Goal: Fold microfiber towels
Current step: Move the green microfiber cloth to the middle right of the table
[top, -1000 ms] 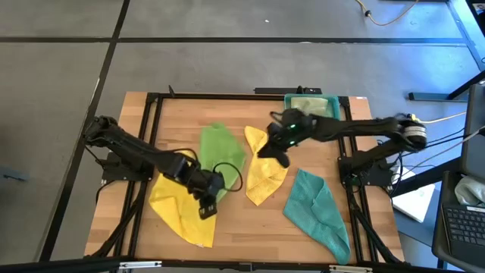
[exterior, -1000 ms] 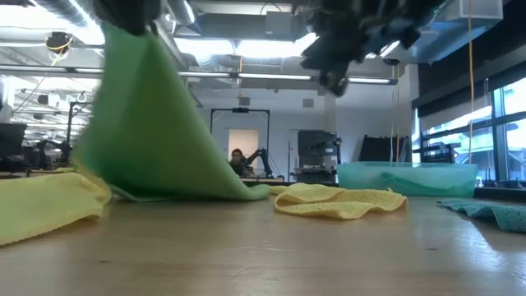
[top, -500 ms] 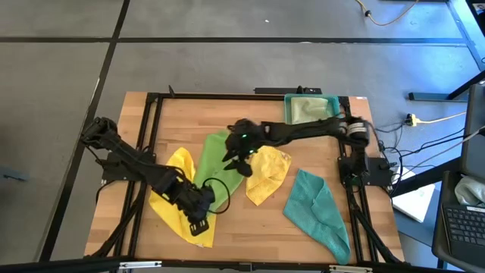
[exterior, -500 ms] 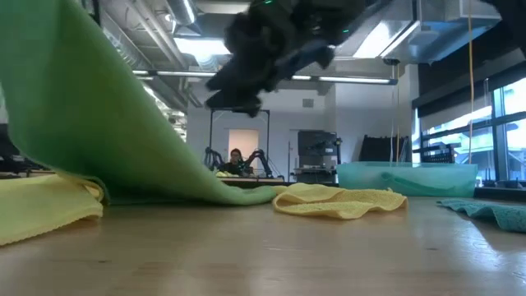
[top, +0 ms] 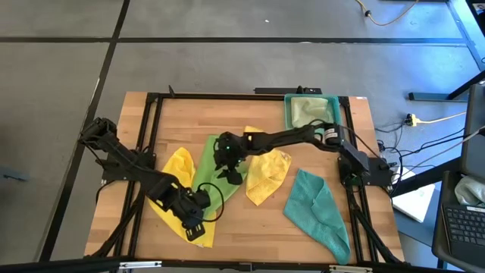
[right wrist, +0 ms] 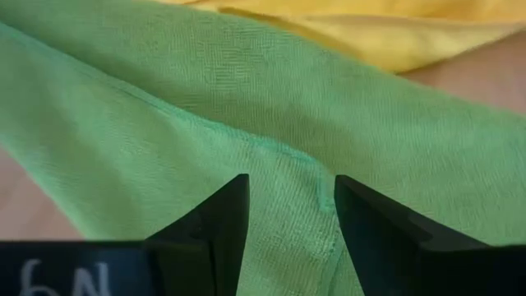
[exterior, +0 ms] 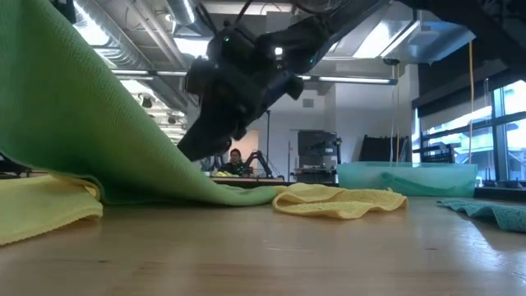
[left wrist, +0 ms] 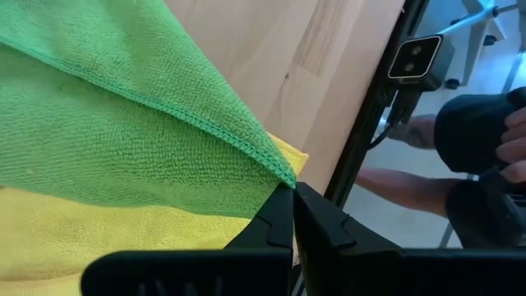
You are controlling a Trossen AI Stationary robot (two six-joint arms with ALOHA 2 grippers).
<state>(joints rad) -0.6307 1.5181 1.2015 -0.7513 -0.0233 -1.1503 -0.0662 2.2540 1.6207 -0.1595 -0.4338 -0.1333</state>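
My left gripper sits near the table's front edge over a yellow towel, at the bright green towel's corner. My right gripper reaches over that green towel, beside another yellow towel.

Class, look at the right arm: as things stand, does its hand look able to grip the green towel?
Probably yes. The right hand is open just above the green towel, nothing between them; the left hand holds one corner up.

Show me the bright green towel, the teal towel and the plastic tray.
bright green towel (top: 206,163), high view, middle of cloth
teal towel (top: 317,206), high view, centre
plastic tray (top: 287,110), high view, left rim
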